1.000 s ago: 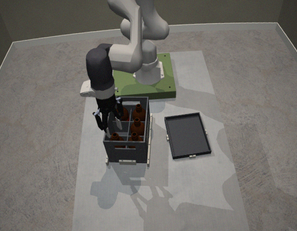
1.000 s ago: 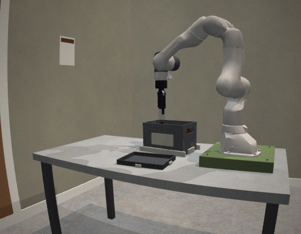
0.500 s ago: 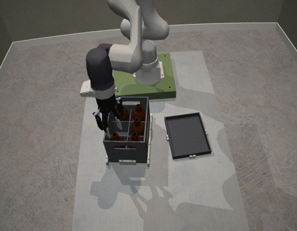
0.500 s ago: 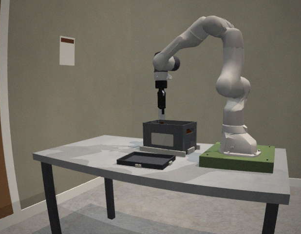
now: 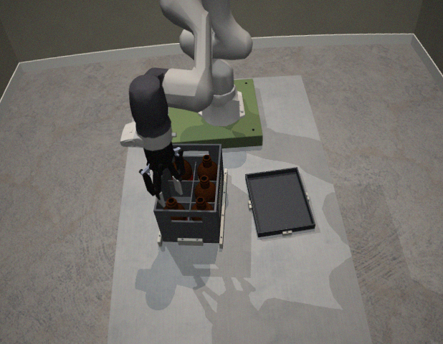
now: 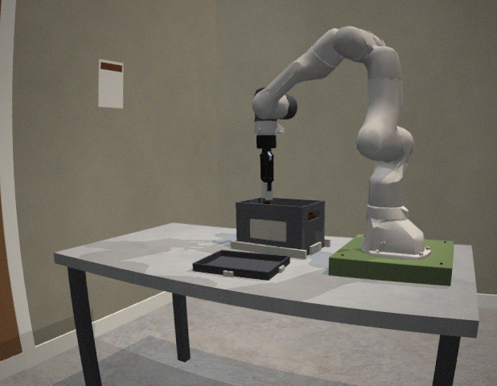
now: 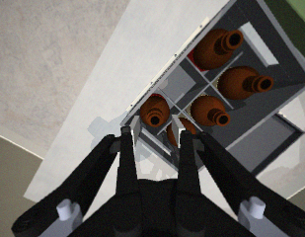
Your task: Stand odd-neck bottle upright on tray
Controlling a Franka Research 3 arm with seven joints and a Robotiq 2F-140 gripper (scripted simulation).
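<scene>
A dark grey crate (image 5: 188,226) (image 6: 277,211) (image 7: 285,49) with six cells stands on the table. Brown bottles stand upright in it: a front left bottle (image 5: 172,203) (image 7: 154,113), a front right bottle (image 5: 201,203), a middle right bottle (image 5: 204,185) (image 7: 209,111) and a back right bottle (image 5: 206,163) (image 7: 243,81). A back left bottle (image 7: 216,46) is partly hidden by the arm in the top view. The middle left cell is empty. I cannot tell the neck widths apart. My gripper (image 5: 170,195) (image 6: 266,195) (image 7: 155,121) is partly open and empty. It points down over the crate's left column, fingertips near rim height. The flat black tray (image 5: 269,233) (image 6: 252,273) lies empty beside the crate.
The robot's green base plate (image 5: 221,129) (image 6: 390,265) sits behind the crate. Pale stop strips line the crate's foot and small clips hold the tray. The light grey tabletop is bare under both.
</scene>
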